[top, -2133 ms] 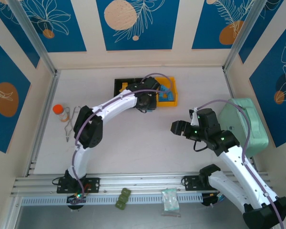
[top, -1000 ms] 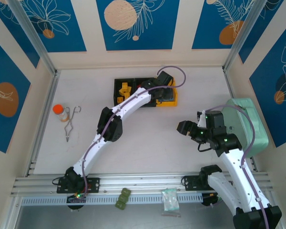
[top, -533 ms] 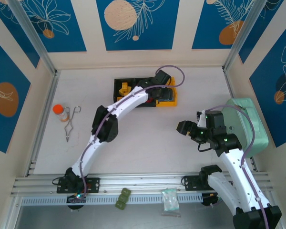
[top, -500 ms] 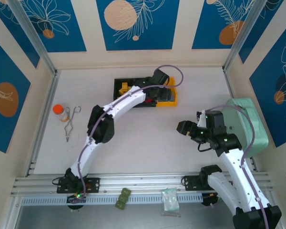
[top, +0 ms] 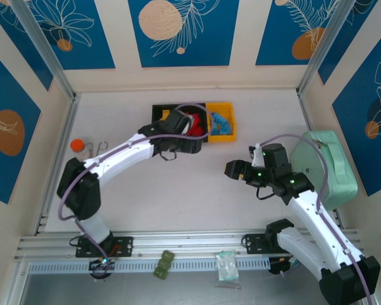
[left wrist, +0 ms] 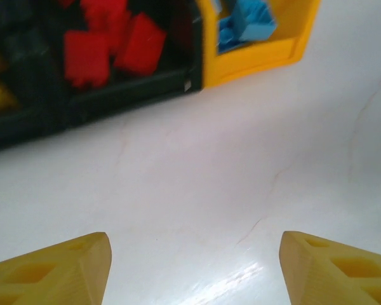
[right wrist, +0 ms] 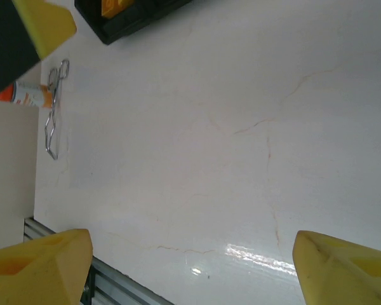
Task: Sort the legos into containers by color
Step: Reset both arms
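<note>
Spread wide and holding nothing, the left fingers [left wrist: 54,270] hang over bare table [left wrist: 197,184] just in front of the containers [left wrist: 114,95] lined up along the top of the left wrist view. Red legos [left wrist: 108,47] lie in a black bin and light blue legos [left wrist: 244,25] in the yellow bin [left wrist: 286,47] to its right. The right fingers [right wrist: 41,267] are likewise spread and empty at centre right of the overhead frame, well apart from the row, whose far black bin holds a yellow brick [right wrist: 116,6]. No loose brick shows on the table, so the sorting looks all but done. The sound move is probably to lift the left arm up and back, keeping the fingertips off the bins' near wall so the row is not nudged. The left arm lies across part of the left bin [top: 157,115] from above, hiding some of its contents. An orange-capped bottle [top: 78,146] and metal tongs [right wrist: 53,124] sit at the left. A mint-green case [top: 327,165] stands beside the right arm, and olive-green blocks [top: 163,264] and a small packet [top: 227,264] rest on the rail at the bottom. None of these blocks a retreat.
</note>
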Robot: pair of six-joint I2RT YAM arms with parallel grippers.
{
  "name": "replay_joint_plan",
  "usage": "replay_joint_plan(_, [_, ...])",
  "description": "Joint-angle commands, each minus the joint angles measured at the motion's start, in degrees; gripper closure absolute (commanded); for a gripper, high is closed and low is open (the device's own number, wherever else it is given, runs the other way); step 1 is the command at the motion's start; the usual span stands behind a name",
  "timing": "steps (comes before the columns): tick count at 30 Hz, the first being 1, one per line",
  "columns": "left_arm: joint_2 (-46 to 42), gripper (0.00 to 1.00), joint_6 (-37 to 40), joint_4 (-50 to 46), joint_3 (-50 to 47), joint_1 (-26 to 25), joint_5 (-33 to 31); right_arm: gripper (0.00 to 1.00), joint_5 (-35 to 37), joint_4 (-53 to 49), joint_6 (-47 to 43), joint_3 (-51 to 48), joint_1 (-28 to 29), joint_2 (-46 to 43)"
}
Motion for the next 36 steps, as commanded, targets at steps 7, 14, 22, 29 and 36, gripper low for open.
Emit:
replay_joint_plan(7, [-19.9,0.01,0.2,1.2,-15.6,8.4,-2.5,0.01,5.8,6.8,-3.7,6.1,3.5,8.0])
replay_joint_plan(14, [-28.6,0.01,5.7,-0.9,-20.0,15.9,-6.2,0.01,14.6,10.5,-7.3,10.8,3.4,11.6])
replay_joint_plan(22, [-35.7,0.01,13.7,10.0,-27.8,20.6,-22.5,0.01,41.2,22.3,-15.6,7.1,2.9,11.0])
replay_joint_plan(29, [-34.6,0.01,25.3,42.7,-46.2,23.6,-27.8,0.01,51.5,47.9,-29.5,-8.4,-2.8,15.6])
replay_joint_plan(36, [-17.5,0.01,31.4,58.2,-47.4,25.6,-30.4,0.01,50.5,67.4,-31.8,-14.9,-7.6,31.0])
